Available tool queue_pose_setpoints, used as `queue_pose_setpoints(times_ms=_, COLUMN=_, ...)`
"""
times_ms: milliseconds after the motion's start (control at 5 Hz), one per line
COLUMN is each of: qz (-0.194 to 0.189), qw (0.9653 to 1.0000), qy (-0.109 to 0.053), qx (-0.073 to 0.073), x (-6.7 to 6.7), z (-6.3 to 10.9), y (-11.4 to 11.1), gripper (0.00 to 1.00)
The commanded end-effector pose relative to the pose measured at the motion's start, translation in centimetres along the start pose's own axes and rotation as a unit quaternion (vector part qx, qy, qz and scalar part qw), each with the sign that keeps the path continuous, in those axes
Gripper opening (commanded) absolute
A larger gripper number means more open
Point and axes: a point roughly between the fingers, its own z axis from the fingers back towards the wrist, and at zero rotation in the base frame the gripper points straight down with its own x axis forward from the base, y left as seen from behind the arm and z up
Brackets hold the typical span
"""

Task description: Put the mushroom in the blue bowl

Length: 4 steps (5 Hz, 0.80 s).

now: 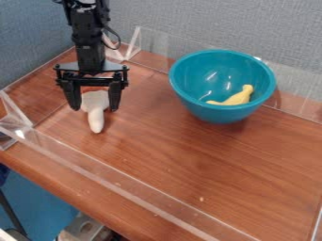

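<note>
One black robot gripper points straight down over the small cream-stemmed toy mushroom, its jaws spread wide on either side and grasping nothing. The mushroom lies on the brown wooden table, its cap apparently hidden behind the fingers. Well to the right sits the round glossy teal-blue plastic bowl, holding a yellow curved banana-like piece.

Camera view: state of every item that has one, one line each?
black two-finger gripper: open, pointing down, fingers either side of the mushroom, no grip yet
small toy mushroom with cream-white stem: lying on its side on the table, cap end mostly hidden by the gripper
round teal-blue plastic bowl: upright, holds only the yellow piece
yellow curved banana-like piece: resting inside the bowl
</note>
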Motion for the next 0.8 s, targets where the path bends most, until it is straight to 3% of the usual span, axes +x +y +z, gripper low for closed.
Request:
queue_pose_setpoints(times_ms=0, qz=0.000, qw=0.9992, qy=-0.039, qx=0.004, x=0.97, z=1.75, y=-0.24, gripper=1.00)
queue_pose_setpoints(times_ms=600, qz=0.011, qw=0.9980, qy=-0.061, qx=0.011, x=0.54, z=2.31, y=-0.20, gripper=1.00)
